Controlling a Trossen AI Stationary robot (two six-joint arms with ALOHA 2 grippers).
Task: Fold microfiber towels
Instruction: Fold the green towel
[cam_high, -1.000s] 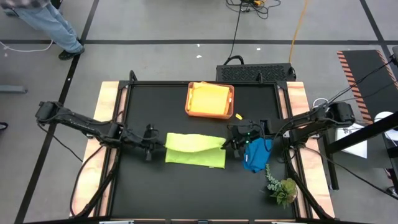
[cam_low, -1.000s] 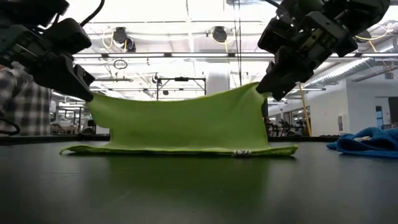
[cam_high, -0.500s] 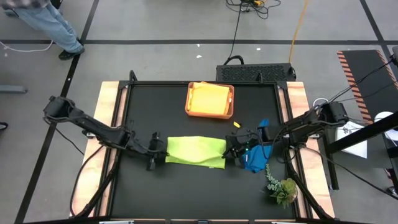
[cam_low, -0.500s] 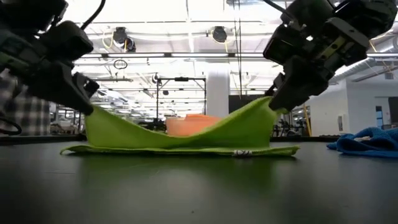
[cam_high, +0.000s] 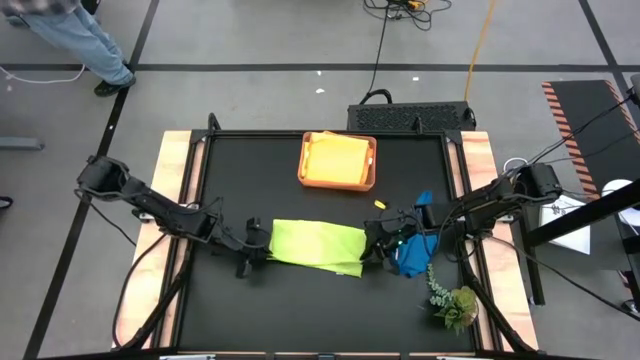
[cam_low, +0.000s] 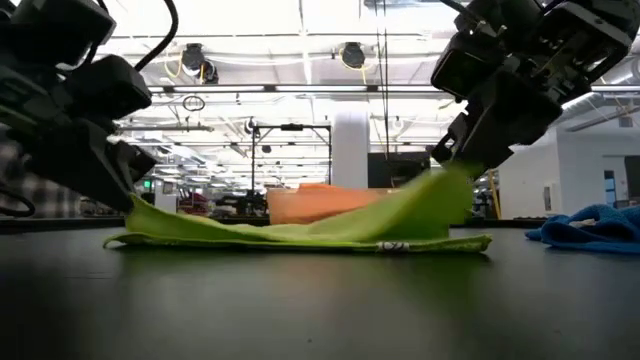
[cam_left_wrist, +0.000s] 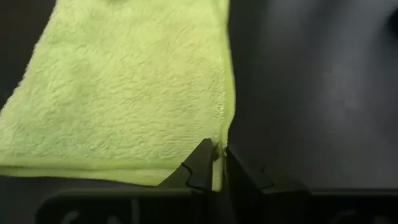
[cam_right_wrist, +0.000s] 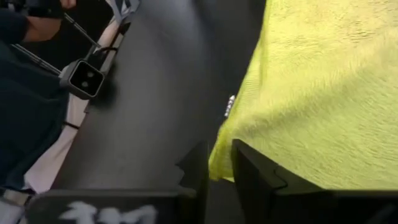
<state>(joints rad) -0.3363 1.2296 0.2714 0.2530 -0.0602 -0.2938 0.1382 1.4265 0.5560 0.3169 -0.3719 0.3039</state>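
Folding under way: lime green towel (cam_high: 316, 246), frame centre, doubled over. Left gripper (cam_left_wrist: 215, 163) pinches a corner; right gripper (cam_right_wrist: 219, 163) has opened at its corner. Blue towel (cam_high: 410, 253) at right unfolded; yellow towel in tray (cam_high: 368, 172), upper centre.

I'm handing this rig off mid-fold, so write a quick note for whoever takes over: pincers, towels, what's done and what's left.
Left pincer: low at the lime green towel's left edge, fingers narrowly around its corner.
Right pincer: at the towel's right edge, fingers around that corner, which is raised off the table in the low view.
Towels: lime green one lies folded over itself mid-table; blue towel bunched just right of it; yellow cloth sits in the tray at the back.
Done: first fold of the lime green towel laid over.
Left: let go of the left corner, finish folding it, then probably the blue one.
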